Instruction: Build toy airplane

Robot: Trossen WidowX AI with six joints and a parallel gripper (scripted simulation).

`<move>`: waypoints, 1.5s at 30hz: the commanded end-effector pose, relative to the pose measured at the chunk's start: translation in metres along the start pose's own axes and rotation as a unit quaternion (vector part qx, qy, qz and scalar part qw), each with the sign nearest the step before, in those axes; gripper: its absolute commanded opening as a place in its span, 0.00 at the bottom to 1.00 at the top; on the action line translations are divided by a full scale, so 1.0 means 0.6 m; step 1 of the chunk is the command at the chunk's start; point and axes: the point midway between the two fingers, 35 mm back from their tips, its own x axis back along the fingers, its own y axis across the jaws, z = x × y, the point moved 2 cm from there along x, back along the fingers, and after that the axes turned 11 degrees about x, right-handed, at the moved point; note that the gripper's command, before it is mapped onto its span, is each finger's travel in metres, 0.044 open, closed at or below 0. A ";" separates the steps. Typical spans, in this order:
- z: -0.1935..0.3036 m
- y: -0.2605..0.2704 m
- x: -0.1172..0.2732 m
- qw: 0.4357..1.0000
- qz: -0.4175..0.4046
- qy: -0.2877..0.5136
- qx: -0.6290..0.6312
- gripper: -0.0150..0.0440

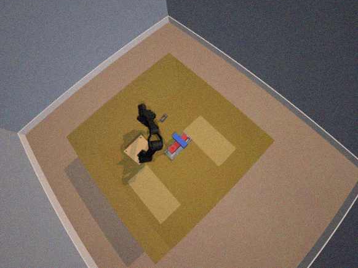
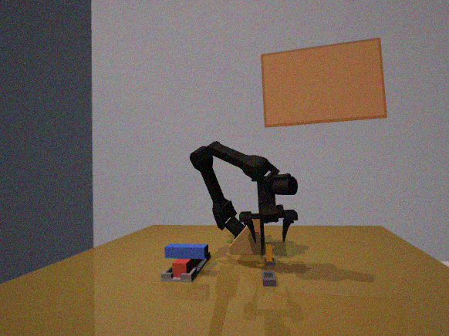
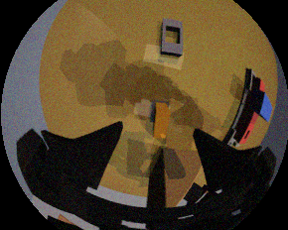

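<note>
The red fuselage (image 1: 173, 148) (image 2: 180, 268) (image 3: 245, 130) lies in the grey cradle (image 2: 167, 276) and looks flat. The blue wing (image 1: 179, 140) (image 2: 186, 251) (image 3: 266, 106) lies crosswise on top of it; its tab is hidden. The orange tail fin (image 2: 269, 253) (image 3: 161, 120) stands upright in a small dark holder (image 2: 270, 262), apart from the fuselage. In the top view the arm hides the fin. My gripper (image 2: 270, 242) (image 3: 159, 129) is open and empty, pointing down above the fin. In the wrist view the fin shows between the fingertips, lower down.
A grey hollow block (image 1: 162, 120) (image 2: 269, 279) (image 3: 172, 49) lies on the table near the fin's holder. A tan wedge (image 1: 135, 149) (image 2: 244, 243) stands by the arm's base. The cradle with the fuselage and wing is to the right in the wrist view.
</note>
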 end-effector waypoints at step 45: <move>0.006 -0.005 -0.084 1.000 0.006 0.004 0.003 0.34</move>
